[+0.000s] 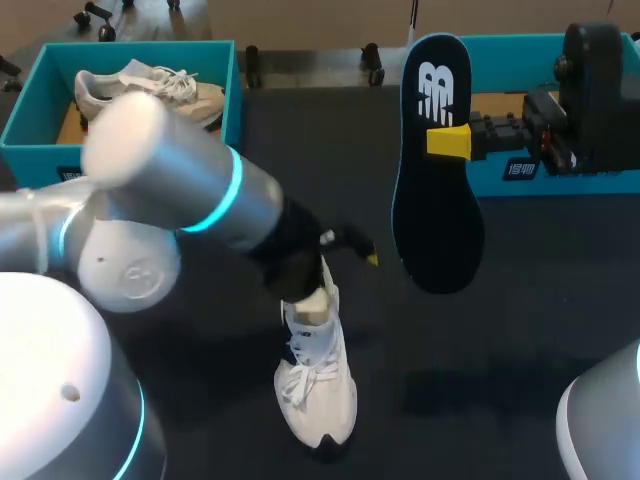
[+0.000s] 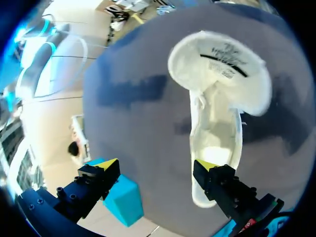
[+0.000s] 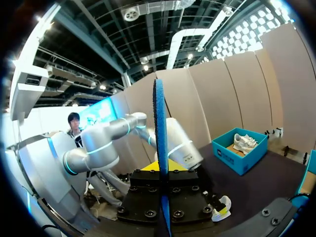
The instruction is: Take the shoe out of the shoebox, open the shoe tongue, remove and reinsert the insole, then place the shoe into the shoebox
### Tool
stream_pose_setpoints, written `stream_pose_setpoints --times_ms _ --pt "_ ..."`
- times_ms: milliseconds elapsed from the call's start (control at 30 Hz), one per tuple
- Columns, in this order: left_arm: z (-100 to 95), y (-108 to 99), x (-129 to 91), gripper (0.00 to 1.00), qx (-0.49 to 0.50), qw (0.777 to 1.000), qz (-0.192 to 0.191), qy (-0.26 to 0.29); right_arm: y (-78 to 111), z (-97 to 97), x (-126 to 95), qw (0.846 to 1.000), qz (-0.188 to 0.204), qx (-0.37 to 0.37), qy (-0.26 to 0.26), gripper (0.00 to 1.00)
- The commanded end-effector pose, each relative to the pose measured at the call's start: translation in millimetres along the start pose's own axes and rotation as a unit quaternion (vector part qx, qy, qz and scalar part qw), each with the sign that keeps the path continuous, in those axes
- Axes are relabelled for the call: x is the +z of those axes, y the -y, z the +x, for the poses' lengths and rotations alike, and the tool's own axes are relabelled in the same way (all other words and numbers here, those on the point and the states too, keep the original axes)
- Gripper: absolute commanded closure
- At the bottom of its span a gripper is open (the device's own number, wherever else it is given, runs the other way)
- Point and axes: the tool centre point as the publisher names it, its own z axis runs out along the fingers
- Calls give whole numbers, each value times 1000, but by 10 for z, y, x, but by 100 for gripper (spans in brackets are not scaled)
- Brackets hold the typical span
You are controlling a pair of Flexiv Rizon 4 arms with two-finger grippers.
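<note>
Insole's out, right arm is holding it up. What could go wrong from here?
1. The right end effector pinches the insole at one edge above its middle, and most of it hangs free. It may swing or buckle on insertion.
2. The left end effector is open, with one finger at the shoe collar and the other off to the side. The unclamped shoe could slide or tip when the insole pushes in.

the shoe point(image 1: 318, 385) lies on the table point(image 1: 500, 350), insole point(image 1: 437, 180) raised to its right, shoebox point(image 1: 130, 50) behind at left.
</note>
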Motion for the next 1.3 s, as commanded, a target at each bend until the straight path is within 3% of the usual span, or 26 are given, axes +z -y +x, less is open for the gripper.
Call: stream_pose_setpoints --times_ms 33,233,367,567,1300 --pt "58 -66 -537 0 -11 989 16 146 -9 -14 26 1000 1 1 0 100" --pt "-137 -172 -916 0 -12 969 -3 248 -9 -14 26 1000 1 1 0 100" --pt "-267 -190 -1064 0 -3 961 -13 277 -9 -14 26 1000 1 1 0 100" --pt "-379 -259 -1231 0 -2 950 1 311 -9 -14 26 1000 1 1 0 100" --pt "-361 -556 -1697 0 -33 925 37 378 -9 -14 26 1000 1 1 0 100"
